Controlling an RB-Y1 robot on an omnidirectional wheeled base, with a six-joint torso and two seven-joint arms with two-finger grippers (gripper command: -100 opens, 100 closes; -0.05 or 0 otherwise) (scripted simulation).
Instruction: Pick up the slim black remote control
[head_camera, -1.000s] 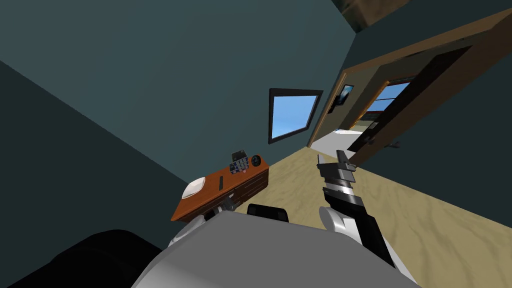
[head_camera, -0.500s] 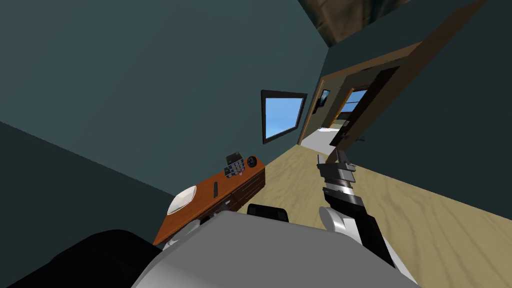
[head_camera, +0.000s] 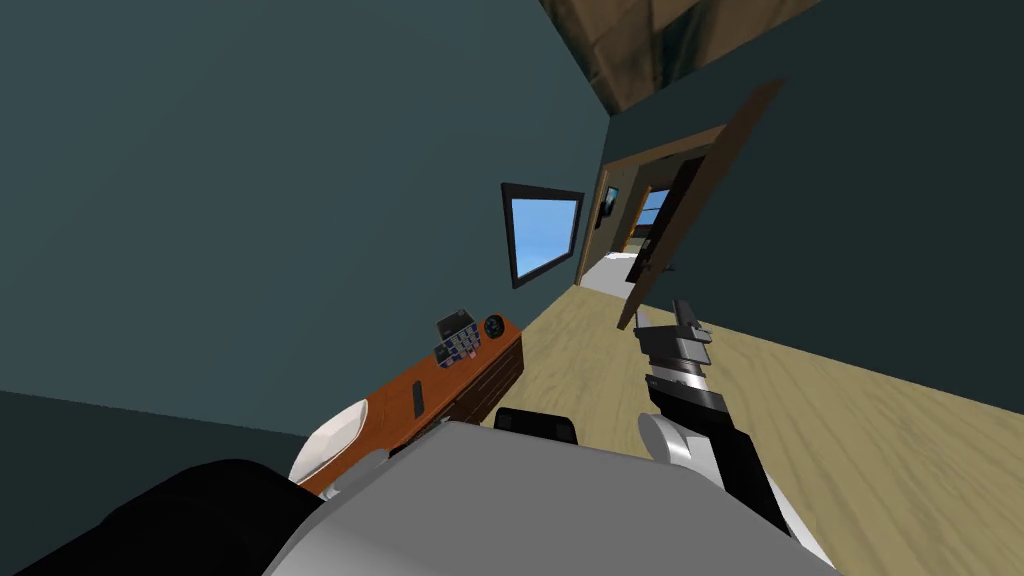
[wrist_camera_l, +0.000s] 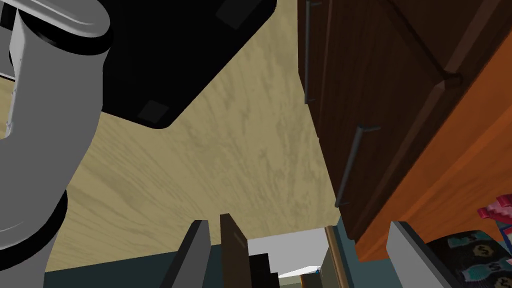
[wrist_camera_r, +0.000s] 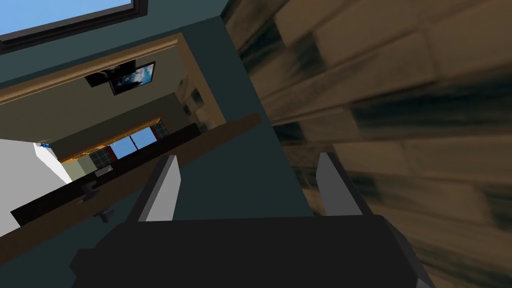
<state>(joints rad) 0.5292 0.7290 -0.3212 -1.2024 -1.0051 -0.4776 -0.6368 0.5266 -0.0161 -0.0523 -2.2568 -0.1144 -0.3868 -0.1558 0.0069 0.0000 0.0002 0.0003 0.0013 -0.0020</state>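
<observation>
1. On top of the long orange-brown wooden dresser (head_camera: 385, 412), low at my left side, lies the slim black remote control (head_camera: 418, 398).
2. It lies flat between a round white thing (head_camera: 335, 440) and a dark box with coloured buttons (head_camera: 455, 340), and it touches neither one.
3. A small round black thing (head_camera: 493, 325) sits just beside the box, at the far end of the dresser.
4. My left claw (wrist_camera_l: 297, 225) is close to the dresser's dark brown drawers (wrist_camera_l: 380, 100), which have thin dark handles. Its two grey fingers stand wide apart and hold nothing.
5. Past those fingers I see the tan wooden floor (wrist_camera_l: 225, 150).
6. My right claw (head_camera: 662, 315) is up in the air over the floor, well apart from the dresser. Its fingers are wide apart too, with nothing between them.
</observation>
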